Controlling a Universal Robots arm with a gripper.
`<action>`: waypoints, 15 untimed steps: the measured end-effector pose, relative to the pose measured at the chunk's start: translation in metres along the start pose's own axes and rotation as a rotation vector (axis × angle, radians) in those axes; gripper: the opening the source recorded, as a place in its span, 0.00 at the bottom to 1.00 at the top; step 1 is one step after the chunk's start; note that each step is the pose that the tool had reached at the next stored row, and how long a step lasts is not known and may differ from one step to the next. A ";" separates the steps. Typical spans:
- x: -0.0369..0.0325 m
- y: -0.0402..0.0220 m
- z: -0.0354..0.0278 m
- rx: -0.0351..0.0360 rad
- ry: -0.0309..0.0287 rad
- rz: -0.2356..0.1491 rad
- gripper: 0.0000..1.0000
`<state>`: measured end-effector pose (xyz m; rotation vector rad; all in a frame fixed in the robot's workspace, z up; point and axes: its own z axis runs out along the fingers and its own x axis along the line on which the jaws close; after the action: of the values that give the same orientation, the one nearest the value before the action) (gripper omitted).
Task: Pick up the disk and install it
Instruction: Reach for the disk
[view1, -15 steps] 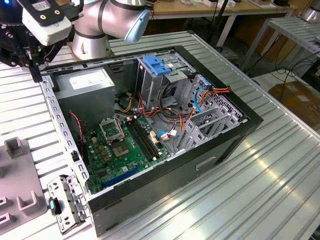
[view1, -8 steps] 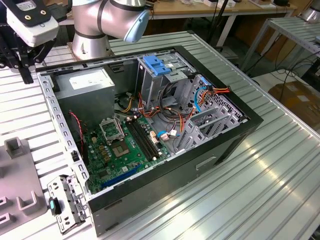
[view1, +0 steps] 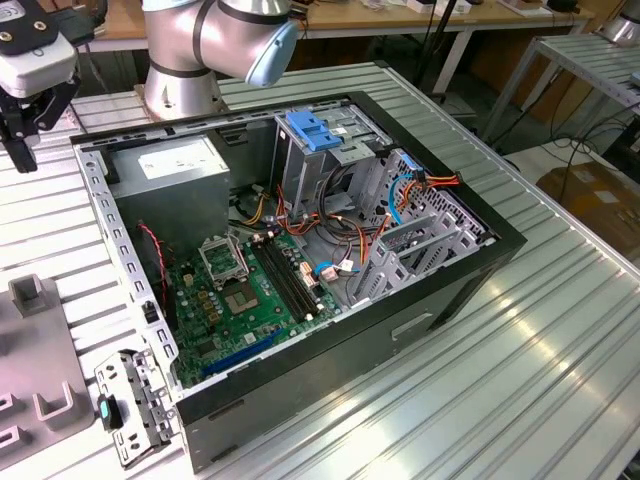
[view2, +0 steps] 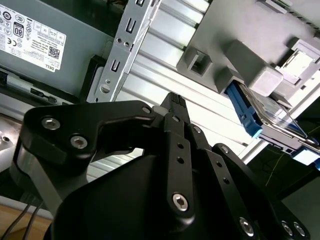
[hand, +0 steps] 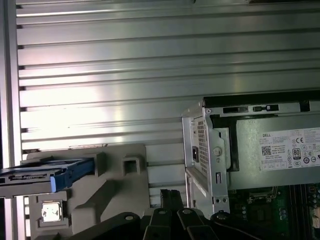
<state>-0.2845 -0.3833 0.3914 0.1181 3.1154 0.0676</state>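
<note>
The ribbed aluminium table (view1: 560, 330) carries the open computer case (view1: 460, 290), with the arm (view1: 200, 40) standing at its far side in the exterior view and the blue-latched drive cage (view1: 315, 135) inside. Just outside the case wall, a grey fixture (hand: 115, 185) holds the disk (hand: 47, 176), which is seen edge-on in the first wrist view with its blue carrier showing. The gripper (view2: 172, 102) hovers over the table between case and fixture, apart from the disk, its jaws pressed together on nothing. The step in hand looks like the reach. Doing it well likely means spreading the jaws wider than the carrier, squaring them to its long sides, and closing on the blue frame, clear of the fixture
</note>
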 end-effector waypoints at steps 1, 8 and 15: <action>0.0047 -0.0001 -0.0001 0.0000 0.0001 0.000 0.11; 0.0234 -0.0004 -0.0004 0.0000 0.0000 0.000 0.11; 0.0480 -0.0011 -0.0009 0.0000 0.0000 0.000 0.11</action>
<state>-0.3324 -0.3807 0.3912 0.1182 3.1154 0.0675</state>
